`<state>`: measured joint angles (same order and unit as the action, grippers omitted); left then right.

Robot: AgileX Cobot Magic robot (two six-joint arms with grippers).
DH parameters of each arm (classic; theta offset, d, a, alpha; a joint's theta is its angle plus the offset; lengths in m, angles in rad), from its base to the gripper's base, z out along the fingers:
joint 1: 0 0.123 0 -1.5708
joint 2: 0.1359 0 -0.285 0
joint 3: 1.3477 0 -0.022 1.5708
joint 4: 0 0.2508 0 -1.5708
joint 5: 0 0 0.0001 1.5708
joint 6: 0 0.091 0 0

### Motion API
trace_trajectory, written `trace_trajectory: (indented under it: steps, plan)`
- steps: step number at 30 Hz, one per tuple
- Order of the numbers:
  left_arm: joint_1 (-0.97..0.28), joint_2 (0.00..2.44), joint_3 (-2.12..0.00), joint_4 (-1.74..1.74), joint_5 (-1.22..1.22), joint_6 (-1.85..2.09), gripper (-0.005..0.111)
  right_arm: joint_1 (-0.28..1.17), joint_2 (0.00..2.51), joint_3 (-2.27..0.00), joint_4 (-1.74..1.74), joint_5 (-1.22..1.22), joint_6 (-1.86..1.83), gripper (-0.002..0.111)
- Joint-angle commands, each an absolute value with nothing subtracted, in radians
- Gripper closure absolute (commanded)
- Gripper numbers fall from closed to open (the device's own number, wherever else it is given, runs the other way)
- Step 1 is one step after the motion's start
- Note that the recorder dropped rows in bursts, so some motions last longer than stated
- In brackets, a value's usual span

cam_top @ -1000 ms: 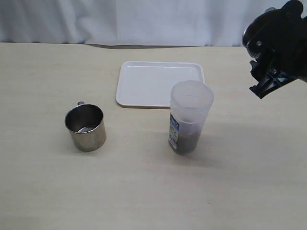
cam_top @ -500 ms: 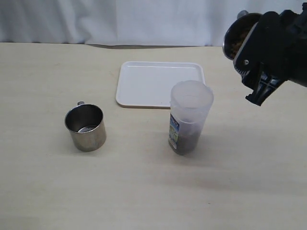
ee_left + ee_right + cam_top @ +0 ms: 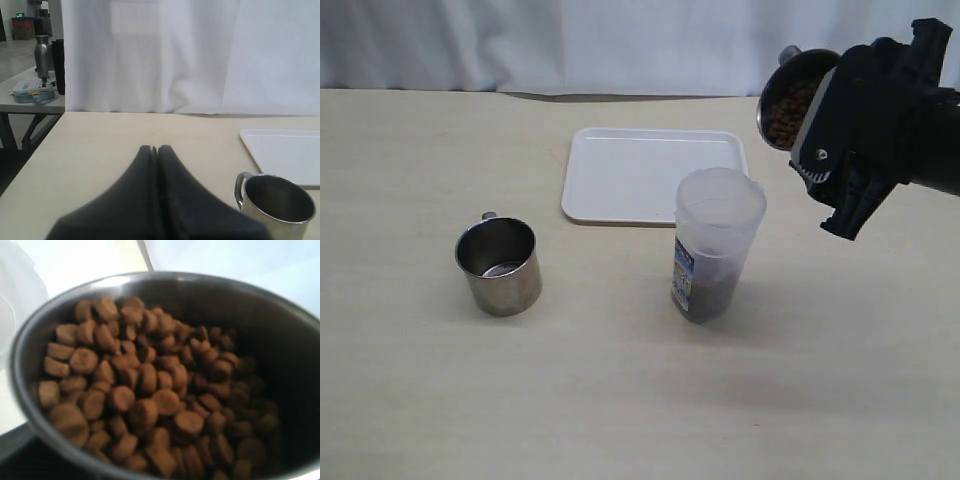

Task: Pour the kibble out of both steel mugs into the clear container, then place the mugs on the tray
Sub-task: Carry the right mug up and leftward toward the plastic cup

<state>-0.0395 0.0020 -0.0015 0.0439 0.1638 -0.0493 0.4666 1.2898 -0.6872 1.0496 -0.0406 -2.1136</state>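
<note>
Exterior view: pale table (image 3: 620, 400), white curtain (image 3: 620, 40); right hand (image 3: 818, 112) pinches mug (image 3: 802, 70), left hand (image 3: 156, 151) closed.

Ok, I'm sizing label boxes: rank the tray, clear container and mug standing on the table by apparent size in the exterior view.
1. Tray
2. Clear container
3. Standing mug, shorter than the container
The raised mug is partly hidden, so unranked.

- tilted mug (image 3: 788, 98), upper right of the exterior view: mostly behind the right gripper (image 3: 817, 118), a finger showing in front
- right wrist view: its rim runs off frame, kibble (image 3: 145, 395) blurry
- other mug (image 3: 277, 205): base cut off in the left wrist view
- container label (image 3: 682, 275): too small to read
</note>
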Motion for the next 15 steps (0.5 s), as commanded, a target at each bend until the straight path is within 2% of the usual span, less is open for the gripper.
trace_trajectory:
  steps: [1,15]
  plan:
    - [-0.046,0.000,0.000,0.044,0.151,-0.053,0.107,0.468,1.277,-0.697,1.069,-0.043,-2.105,0.103]
    - [-0.046,0.000,0.000,0.044,0.151,-0.053,0.107,0.468,1.284,-0.713,1.056,-0.055,-2.111,0.103]
